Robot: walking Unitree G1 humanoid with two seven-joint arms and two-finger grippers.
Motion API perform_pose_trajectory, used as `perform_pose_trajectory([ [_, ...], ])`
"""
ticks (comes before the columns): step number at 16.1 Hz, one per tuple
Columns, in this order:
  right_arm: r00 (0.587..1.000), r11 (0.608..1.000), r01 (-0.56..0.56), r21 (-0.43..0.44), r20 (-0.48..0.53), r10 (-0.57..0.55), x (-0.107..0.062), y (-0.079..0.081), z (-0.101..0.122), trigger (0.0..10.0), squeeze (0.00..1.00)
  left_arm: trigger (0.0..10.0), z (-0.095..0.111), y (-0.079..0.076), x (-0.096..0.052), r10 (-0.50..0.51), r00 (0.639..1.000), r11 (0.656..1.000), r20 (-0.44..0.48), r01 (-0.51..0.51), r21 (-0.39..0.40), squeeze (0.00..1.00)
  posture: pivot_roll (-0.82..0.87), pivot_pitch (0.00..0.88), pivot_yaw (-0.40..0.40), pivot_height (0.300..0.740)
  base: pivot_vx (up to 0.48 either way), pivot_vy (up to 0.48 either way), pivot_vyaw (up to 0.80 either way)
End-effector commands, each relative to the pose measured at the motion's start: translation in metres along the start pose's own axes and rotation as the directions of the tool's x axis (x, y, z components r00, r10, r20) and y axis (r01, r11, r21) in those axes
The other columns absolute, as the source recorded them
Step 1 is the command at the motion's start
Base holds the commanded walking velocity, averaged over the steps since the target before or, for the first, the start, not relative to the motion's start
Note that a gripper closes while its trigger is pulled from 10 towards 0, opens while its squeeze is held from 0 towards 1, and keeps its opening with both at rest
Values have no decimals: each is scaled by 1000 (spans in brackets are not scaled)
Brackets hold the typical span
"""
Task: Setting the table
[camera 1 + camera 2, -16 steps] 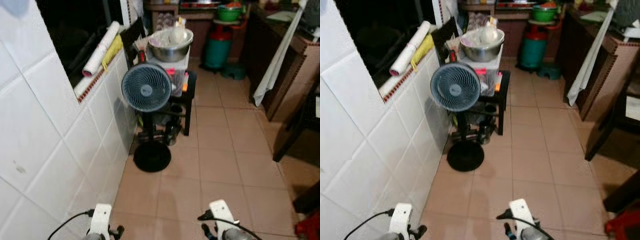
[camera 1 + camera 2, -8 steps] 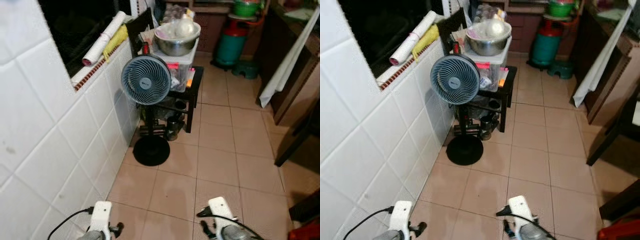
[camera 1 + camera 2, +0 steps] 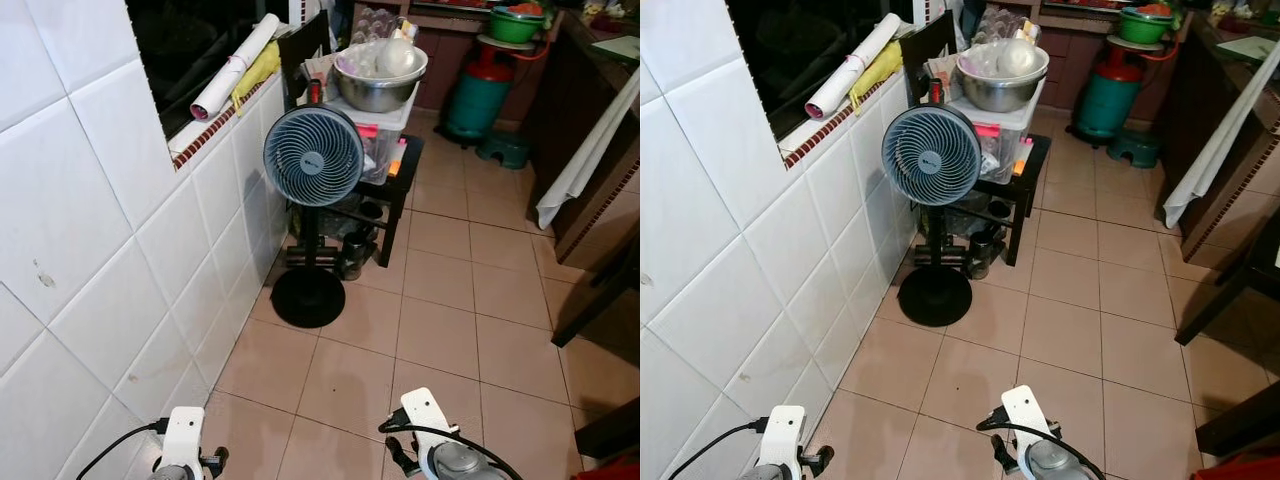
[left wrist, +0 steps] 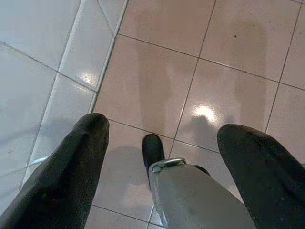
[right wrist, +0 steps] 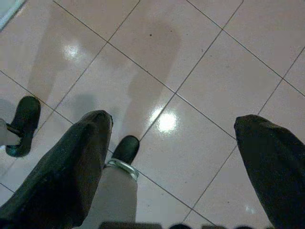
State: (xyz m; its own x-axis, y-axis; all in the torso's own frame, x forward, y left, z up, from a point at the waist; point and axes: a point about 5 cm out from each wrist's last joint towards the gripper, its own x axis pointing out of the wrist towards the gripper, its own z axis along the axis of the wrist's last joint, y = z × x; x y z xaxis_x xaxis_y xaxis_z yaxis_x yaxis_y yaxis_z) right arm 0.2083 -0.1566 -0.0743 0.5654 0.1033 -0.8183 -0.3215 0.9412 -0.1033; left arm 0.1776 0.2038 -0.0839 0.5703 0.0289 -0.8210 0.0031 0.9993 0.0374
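Steel bowl (image 3: 380, 88) heaped with pale items on clear plastic box (image 3: 385, 140), behind fan (image 3: 313, 157). Left end effector (image 4: 162, 162) and right end effector (image 5: 176, 157) spread apart, empty, over floor tiles (image 3: 440, 330).

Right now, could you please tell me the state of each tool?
Left tool: open, holding nothing, pointing down at the floor tiles.
Right tool: open, holding nothing, also over the floor.

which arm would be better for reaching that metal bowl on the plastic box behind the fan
Right, probably. The steel mixing bowl sits by the white tiled wall, slightly on the right gripper's side. Both it and the left gripper hang open, empty and far off.
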Motion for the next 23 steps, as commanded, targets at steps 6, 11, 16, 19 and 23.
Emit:
perform_pose_trajectory([
  [6, 998, 964, 61, 259, 13, -67, 0, -7, 2, 10000, 0, 10000, 25, -38, 7, -48, 998, 994, 36, 44, 95, 0, 35, 0, 20, 740, 0, 0, 0],
  [11, 996, 943, 85, 322, 8, -92, -1, -11, -3, 10000, 0, 10000, 30, -62, 8, -84, 996, 988, 40, 78, 133, 0, 4, 0, 55, 740, 0, 0, 0],
  [16, 996, 942, 88, 324, 2, -94, -2, -13, -3, 10000, 0, 10000, 30, -45, 8, -62, 997, 989, 36, 57, 136, 0, 11, 0, 49, 740, 0, 0, -320],
  [19, 996, 949, 81, 306, 11, -89, -1, -12, 0, 10000, 0, 10000, 30, -44, 8, -54, 998, 990, 31, 50, 131, 0, 18, 0, 42, 740, 0, 0, -442],
  [23, 996, 952, 76, 298, 19, -85, -1, -12, 2, 10000, 0, 10000, 31, -45, 9, -49, 998, 990, 28, 45, 133, 0, 18, 0, 35, 740, 0, 0, 0],
])
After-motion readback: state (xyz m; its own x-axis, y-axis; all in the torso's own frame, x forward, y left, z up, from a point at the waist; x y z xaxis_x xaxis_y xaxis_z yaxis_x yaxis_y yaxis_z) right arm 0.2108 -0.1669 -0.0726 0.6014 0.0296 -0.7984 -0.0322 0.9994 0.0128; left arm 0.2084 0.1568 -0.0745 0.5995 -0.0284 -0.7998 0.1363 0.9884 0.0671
